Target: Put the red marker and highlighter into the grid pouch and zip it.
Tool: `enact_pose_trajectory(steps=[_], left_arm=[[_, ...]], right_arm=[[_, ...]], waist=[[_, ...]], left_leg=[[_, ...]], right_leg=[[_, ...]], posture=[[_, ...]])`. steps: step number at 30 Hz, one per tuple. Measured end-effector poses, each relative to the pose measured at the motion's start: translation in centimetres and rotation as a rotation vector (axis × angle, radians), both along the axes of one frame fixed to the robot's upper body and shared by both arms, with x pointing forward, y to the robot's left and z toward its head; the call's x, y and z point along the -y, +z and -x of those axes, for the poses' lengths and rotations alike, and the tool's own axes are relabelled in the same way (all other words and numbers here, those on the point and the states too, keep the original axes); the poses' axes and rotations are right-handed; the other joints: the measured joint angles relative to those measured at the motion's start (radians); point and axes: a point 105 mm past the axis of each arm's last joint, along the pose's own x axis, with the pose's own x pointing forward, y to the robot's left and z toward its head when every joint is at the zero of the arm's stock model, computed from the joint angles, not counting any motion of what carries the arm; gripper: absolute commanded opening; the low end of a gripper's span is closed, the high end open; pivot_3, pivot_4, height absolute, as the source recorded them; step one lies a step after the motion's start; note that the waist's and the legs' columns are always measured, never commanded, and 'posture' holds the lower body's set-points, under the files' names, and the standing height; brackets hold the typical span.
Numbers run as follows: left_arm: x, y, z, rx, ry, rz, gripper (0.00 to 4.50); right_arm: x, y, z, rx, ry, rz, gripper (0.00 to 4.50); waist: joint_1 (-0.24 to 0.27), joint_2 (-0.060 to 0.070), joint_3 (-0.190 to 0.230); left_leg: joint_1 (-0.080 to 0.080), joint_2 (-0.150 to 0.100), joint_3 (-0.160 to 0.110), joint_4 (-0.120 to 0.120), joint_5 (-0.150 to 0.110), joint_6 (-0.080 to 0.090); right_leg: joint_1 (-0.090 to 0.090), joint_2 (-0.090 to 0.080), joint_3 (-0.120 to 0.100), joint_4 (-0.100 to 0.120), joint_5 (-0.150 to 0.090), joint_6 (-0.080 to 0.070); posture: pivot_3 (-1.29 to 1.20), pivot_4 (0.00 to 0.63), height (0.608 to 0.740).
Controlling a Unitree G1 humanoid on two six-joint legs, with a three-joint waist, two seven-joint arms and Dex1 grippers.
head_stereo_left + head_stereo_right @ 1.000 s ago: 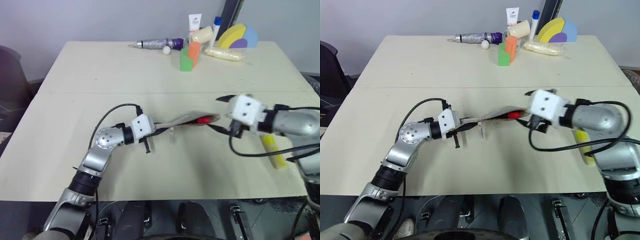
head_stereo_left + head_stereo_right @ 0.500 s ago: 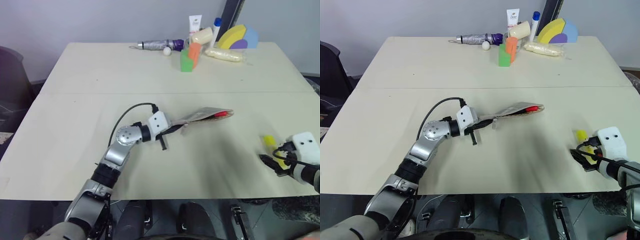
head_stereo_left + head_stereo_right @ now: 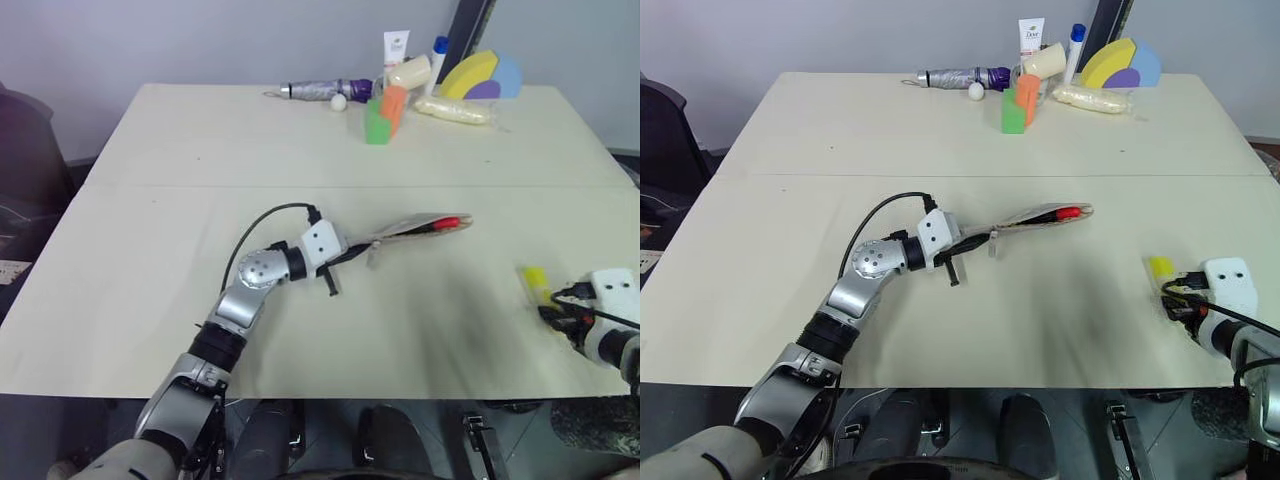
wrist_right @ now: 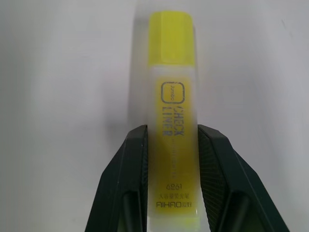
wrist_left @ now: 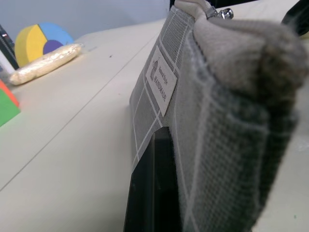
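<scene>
The left claw is pinched tight on one end of the grid pouch, holding it off the worktop near the middle so that it sticks out roughly level toward the robot's right. The red marker is already tucked in at the far, open end, with a bit of red showing at the mouth. Over at the right edge of the worktop, the right claw has its two fingers pressed against either side of the highlighter, which lies flat on the surface with its yellow cap end pointing away from the wrist (the fingers sit on the printed half of the barrel, toward the butt end). So the step in hand looks like the pickup of the highlighter, with the marker's half of the job done and the zip not yet touched. The next move calls for a firm enough squeeze to lift the smooth barrel without it slipping, then carrying it across to the pouch mouth, well apart from here, and lining it up lengthwise with the opening beside the marker, cap end first. The cluttered items along the far edge of the worktop play no part.
</scene>
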Motion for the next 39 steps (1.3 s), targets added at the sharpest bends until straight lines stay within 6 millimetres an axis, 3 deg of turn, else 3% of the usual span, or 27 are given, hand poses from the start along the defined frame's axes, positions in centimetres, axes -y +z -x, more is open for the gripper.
enact_pose_trajectory(steps=[4,10,17,32,39], left_arm=[[-0.3,0.2,-0.5,0.016,0.024,-0.009,0.0],[-0.7,0.2,-0.7,0.022,0.038,-0.017,0.0],[-0.7,0.3,-0.7,0.029,0.038,-0.018,0.0],[-1.2,-0.4,-0.2,0.061,0.012,-0.076,0.0],[-0.7,-0.9,0.9,0.112,-0.069,-0.147,0.0]], right_arm=[[-5.1,4.6,-1.6,0.119,0.368,0.177,0.84],[-9.3,7.2,-2.2,0.182,0.593,0.199,0.84],[-10.7,7.7,-3.1,0.19,0.66,0.235,0.84],[-10.6,6.7,-4.2,0.086,0.769,0.436,0.84],[-13.2,6.3,-4.6,0.074,0.905,0.497,0.84]], waist=[[-0.002,-0.001,0.001],[0.004,-0.003,0.002],[0.003,-0.003,0.002],[0.001,-0.003,0.002],[0.002,-0.003,0.002]], left_leg=[[0.0,0.001,0.0,0.0,0.0,0.0],[-0.001,0.0,0.0,0.001,-0.001,0.001],[-0.001,0.0,0.0,0.001,0.0,0.001],[-0.001,0.0,0.0,0.001,0.0,0.0],[-0.002,0.0,0.0,0.001,0.0,0.0]], right_leg=[[0.0,0.002,0.0,0.0,0.0,0.0],[0.0,0.0,0.0,-0.001,0.0,0.0],[0.0,-0.002,0.0,-0.001,0.0,0.0],[0.0,-0.002,0.0,-0.001,0.0,0.0],[-0.001,-0.003,0.0,-0.001,0.0,0.0]], posture=[[0.0,0.15,0.74],[0.0,0.15,0.74],[0.0,0.15,0.74],[0.0,0.15,0.74],[0.0,0.15,0.74]])
